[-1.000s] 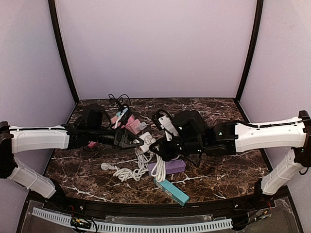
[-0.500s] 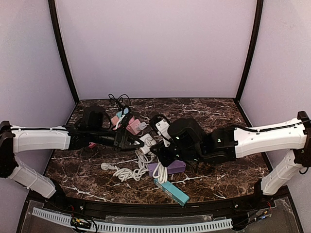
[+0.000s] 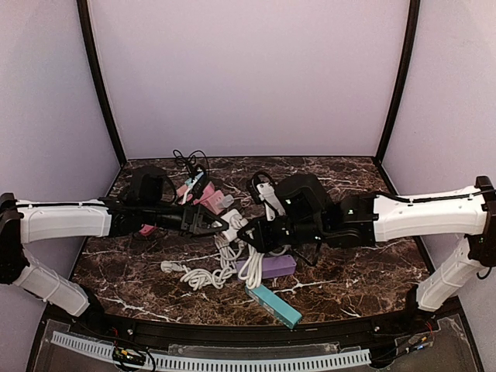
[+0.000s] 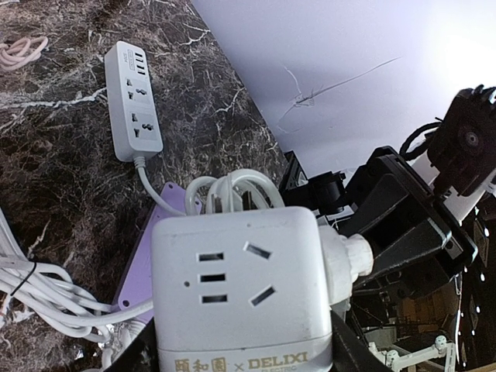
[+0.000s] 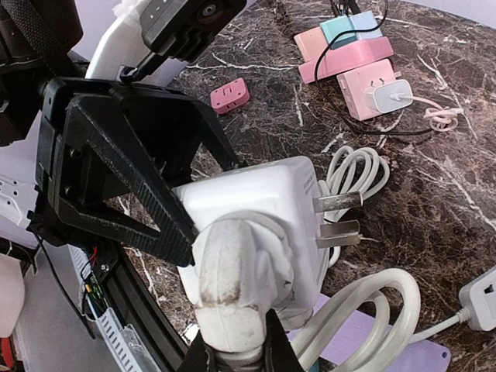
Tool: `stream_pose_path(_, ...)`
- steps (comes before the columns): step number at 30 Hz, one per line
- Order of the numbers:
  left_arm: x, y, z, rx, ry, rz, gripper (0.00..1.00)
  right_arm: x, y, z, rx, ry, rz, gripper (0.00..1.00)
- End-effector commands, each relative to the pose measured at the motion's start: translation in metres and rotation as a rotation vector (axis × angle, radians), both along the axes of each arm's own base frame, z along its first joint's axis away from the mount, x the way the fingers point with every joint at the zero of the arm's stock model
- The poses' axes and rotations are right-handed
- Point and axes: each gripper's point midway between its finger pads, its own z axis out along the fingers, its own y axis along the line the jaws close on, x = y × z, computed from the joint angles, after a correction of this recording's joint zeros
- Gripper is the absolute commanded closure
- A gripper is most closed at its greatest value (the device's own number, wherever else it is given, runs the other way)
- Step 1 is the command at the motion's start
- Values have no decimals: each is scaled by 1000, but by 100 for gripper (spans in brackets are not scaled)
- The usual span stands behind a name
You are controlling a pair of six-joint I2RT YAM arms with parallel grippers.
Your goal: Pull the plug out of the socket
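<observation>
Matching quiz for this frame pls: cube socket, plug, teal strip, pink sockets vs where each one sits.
Things:
1. cube socket
2. plug
3. teal strip
4. pink sockets

Places:
A. back of the table
B. in the right gripper
C. front of the table, lying free
D. in the left gripper

Pairs: 1-D, 2-B, 3-C, 4-A
</observation>
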Motion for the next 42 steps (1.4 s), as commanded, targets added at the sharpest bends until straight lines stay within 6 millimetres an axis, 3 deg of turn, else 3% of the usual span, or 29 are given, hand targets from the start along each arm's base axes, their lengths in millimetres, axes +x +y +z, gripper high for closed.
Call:
stream_pose_path(1,-7,25,-13,76,-17,-8,99,42,-51,14,49,39,-249,100)
stream_pose_path(6,-1,28,-18,100,7,41,99,35,-46,18,56,-23,-175,100)
stream_pose_path(14,14,31,-42,156,123,150,99,14,-31,30,-45,-207,-75,100)
stream_pose_path(24,23,36,-53,156,175,191,99,-6,-5,21,-203,-340,-33,100)
stream_pose_path(30,24,36,-52,145,166,181,99,1,-8,26,-191,-315,-94,100)
stream_pose_path(42,6,37,-40,149,50,57,99,35,-43,28,24,-33,-189,100)
